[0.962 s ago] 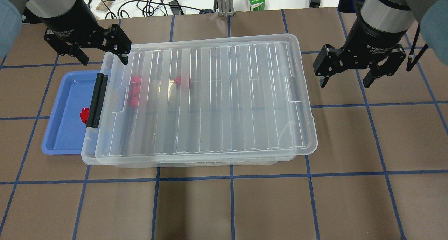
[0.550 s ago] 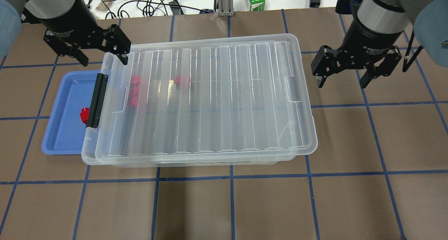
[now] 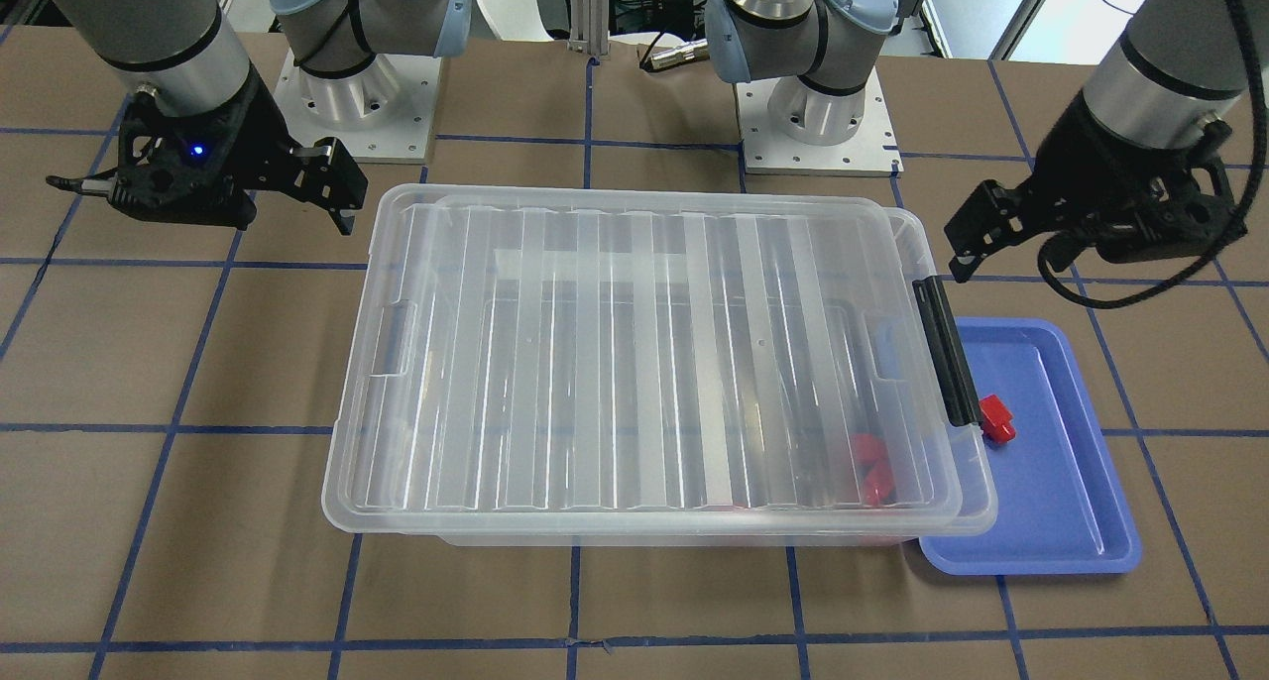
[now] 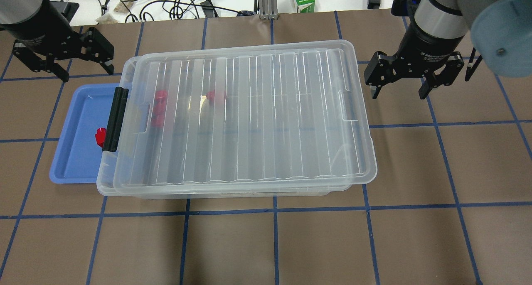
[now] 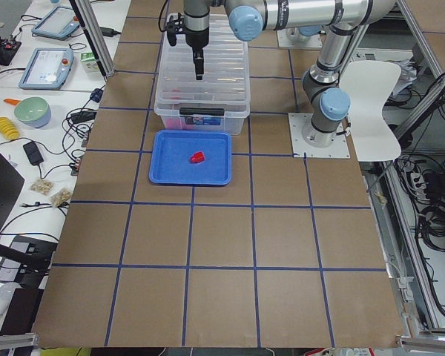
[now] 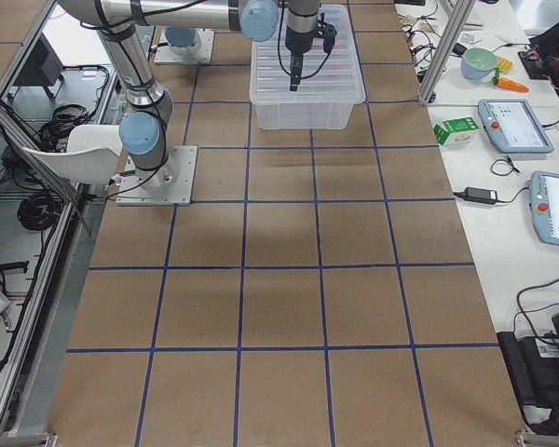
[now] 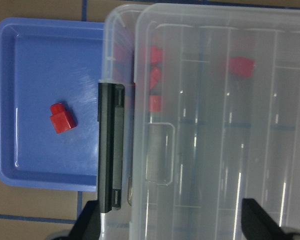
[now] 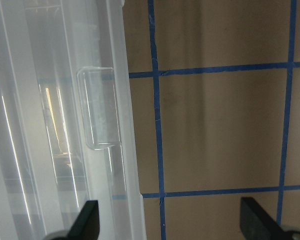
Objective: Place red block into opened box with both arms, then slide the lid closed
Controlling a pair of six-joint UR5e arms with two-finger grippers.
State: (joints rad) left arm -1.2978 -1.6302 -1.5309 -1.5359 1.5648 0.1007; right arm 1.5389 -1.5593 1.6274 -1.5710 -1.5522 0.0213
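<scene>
Clear plastic fills your table's middle: the box (image 4: pixel 106 186) carries its ribbed lid (image 4: pixel 245 114), shifted slightly off the black latch (image 4: pixel 115 119) end. The blue tray (image 4: pixel 79 156) lies against that end. The left gripper (image 4: pixel 88 74) and right gripper (image 4: pixel 398 94) hang off opposite ends, fingers spread and empty. The red block (image 4: pixel 100 136) lies in the tray beside the latch; other red pieces (image 4: pixel 159 108) show inside the box.

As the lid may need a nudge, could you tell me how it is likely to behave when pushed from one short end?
The lid looks thin and clear, so it is probably light and should slide readily along the box rim. Its many ribs likely keep it fairly stiff, with slight flexing. Pushed off-centre, the smooth plastic may skew.
</scene>
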